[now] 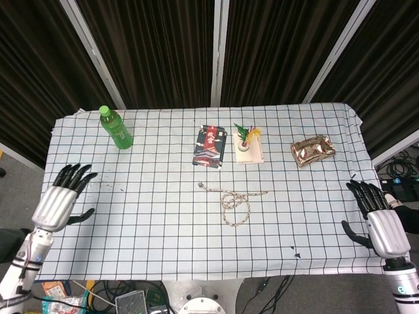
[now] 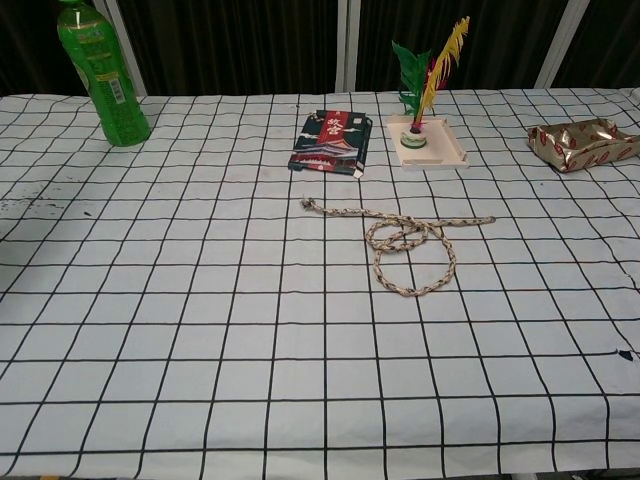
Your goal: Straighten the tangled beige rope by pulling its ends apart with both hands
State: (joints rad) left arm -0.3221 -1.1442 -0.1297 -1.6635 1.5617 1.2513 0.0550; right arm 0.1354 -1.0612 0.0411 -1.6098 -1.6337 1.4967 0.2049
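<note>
— Where's the beige rope (image 1: pixel 234 204)?

— Near the middle of the checked tablecloth (image 1: pixel 150 222), tangled. One end with a small knot at the upper left (image 2: pixel 310 204), a straight run going right to the other end (image 2: pixel 488 219), and a couple of overlapping loops hanging below that run, toward the near edge. Untouched by either hand.

— And the left hand (image 1: pixel 60 199)?

— Seen only from the head camera. Over the left edge of the cloth, black fingers (image 1: pixel 73 174) spread apart and pointing up and to the right, thumb out to the side. Holding nothing. Well apart from the rope.

— The right hand (image 1: pixel 378 221)?

— Also only in the head view. Over the right edge of the table, fingers (image 1: pixel 362 193) fanned and pointing up-left, thumb splayed toward the cloth. Nothing in it either. Well apart from the rope too.

— What else on the table?

— Green bottle (image 2: pixel 100 72) standing upright at the far left. Dark printed packet (image 2: pixel 331 142) lying flat just beyond the rope. Beside it on the right, a small pale tray (image 2: pixel 450 148) with a shuttlecock-like thing (image 2: pixel 428 82) of green, yellow and red feathers standing in it. Gold and red wrapped item (image 2: pixel 583 143) at the far right. A few dark specks on the cloth near the left hand.
</note>
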